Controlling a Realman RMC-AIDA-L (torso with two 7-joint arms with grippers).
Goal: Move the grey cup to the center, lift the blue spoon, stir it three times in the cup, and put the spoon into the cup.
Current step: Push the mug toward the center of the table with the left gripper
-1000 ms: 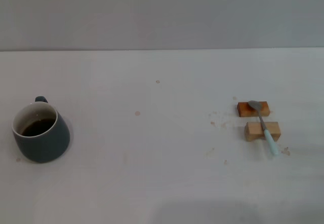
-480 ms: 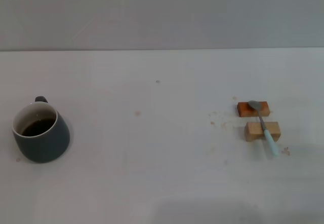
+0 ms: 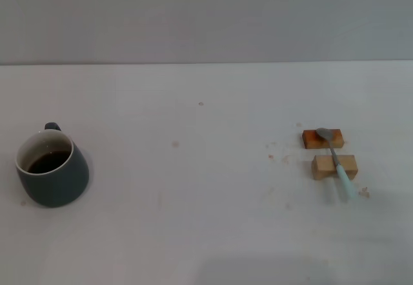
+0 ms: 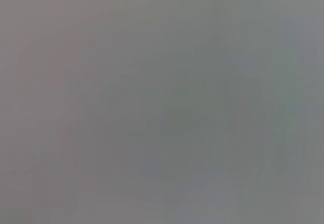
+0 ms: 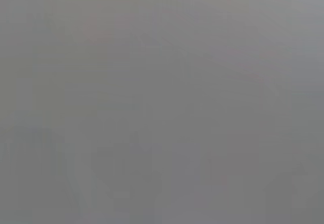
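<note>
The grey cup (image 3: 51, 169) stands upright at the table's left side in the head view, its handle turned to the far side and dark brown liquid inside. The blue spoon (image 3: 337, 160) lies at the right, resting across two wooden blocks, with its metal bowl on the far block and its pale blue handle pointing toward the near edge. Neither gripper shows in any view. Both wrist views show only a plain grey field.
An orange-brown wooden block (image 3: 322, 138) and a lighter wooden block (image 3: 334, 167) lie under the spoon on the white table (image 3: 193, 188). Small brown specks and stains dot the table around the blocks. A grey wall rises behind the table's far edge.
</note>
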